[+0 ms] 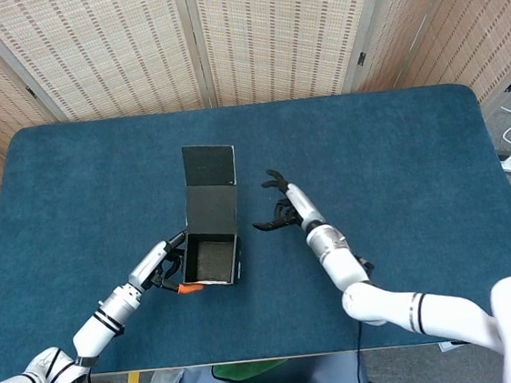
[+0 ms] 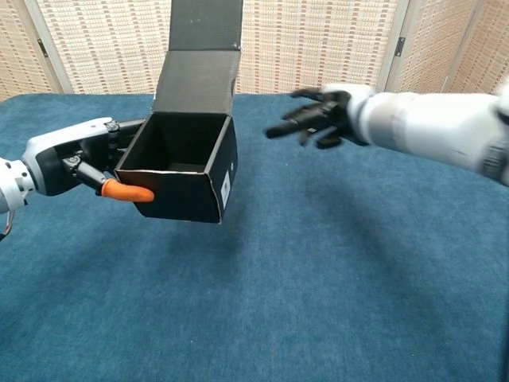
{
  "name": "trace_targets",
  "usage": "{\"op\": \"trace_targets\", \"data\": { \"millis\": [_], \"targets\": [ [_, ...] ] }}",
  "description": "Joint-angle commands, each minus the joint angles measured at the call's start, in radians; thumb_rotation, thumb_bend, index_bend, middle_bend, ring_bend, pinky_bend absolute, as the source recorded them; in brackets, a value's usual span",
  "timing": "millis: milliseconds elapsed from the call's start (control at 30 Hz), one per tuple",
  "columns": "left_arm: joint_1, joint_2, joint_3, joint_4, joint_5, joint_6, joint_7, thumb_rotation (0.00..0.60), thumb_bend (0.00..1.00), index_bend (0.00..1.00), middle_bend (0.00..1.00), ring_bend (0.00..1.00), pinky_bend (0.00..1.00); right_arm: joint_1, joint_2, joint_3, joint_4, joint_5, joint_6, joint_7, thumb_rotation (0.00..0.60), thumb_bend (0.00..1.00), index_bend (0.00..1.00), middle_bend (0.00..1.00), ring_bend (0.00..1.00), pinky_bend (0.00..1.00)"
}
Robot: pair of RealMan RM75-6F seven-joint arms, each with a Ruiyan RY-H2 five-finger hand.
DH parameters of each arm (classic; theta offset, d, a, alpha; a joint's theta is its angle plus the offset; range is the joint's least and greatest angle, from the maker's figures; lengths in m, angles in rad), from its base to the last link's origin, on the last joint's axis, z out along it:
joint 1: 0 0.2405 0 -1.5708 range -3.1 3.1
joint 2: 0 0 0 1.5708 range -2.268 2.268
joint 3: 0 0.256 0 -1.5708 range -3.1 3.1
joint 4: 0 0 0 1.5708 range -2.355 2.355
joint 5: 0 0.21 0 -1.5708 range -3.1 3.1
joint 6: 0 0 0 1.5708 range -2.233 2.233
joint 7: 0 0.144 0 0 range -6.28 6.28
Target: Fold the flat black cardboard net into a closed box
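- Covering the whole work surface: blue table [image 1: 399, 167], the box held above it left of centre.
- Held open-topped above that surface: black cardboard box [image 1: 210, 258] [image 2: 184, 171], lid flap [image 1: 208, 167] [image 2: 205, 24] rising at the far side, unclosed.
- Gripping the box's left wall: left hand [image 1: 166, 268] [image 2: 83, 159], orange-tipped finger pressing against the near front face.
- Hovering just right of the box, apart from it: right hand [image 1: 282, 210] [image 2: 318, 118], fingers spreading wide, holding nothing.
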Motion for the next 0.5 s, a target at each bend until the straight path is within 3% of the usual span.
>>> {"op": "trace_targets", "data": {
  "millis": [33, 167, 267, 400, 500],
  "targets": [
    [-0.004, 0.024, 0.003, -0.042, 0.008, -0.007, 0.046, 0.600, 0.22, 0.56, 0.57, 0.69, 0.90, 0.099, -0.084, 0.077, 0.072, 0.064, 0.006, -0.033, 0.600, 0.05, 0.00, 0.18, 0.67, 1.00],
    [-0.010, 0.032, 0.000, -0.073, -0.004, -0.035, 0.104, 0.600, 0.22, 0.56, 0.57, 0.69, 0.90, 0.146, -0.112, 0.147, 0.070, 0.095, 0.015, -0.012, 0.600, 0.02, 0.01, 0.21, 0.68, 1.00],
    [-0.013, 0.043, -0.002, -0.092, -0.023, -0.063, 0.136, 0.600, 0.22, 0.56, 0.57, 0.69, 0.90, 0.145, -0.088, 0.181, 0.009, 0.105, -0.009, 0.010, 0.600, 0.00, 0.02, 0.22, 0.69, 1.00],
    [-0.010, 0.053, -0.009, -0.110, -0.064, -0.105, 0.172, 0.600, 0.22, 0.56, 0.57, 0.69, 0.90, 0.115, -0.020, 0.167, -0.120, 0.086, -0.042, 0.006, 0.600, 0.00, 0.03, 0.24, 0.71, 1.00],
    [-0.006, 0.053, -0.014, -0.112, -0.094, -0.136, 0.205, 0.600, 0.22, 0.56, 0.57, 0.69, 0.90, 0.101, 0.033, 0.119, -0.205, 0.071, -0.066, -0.023, 0.600, 0.00, 0.04, 0.26, 0.72, 1.00]
  ]
}}
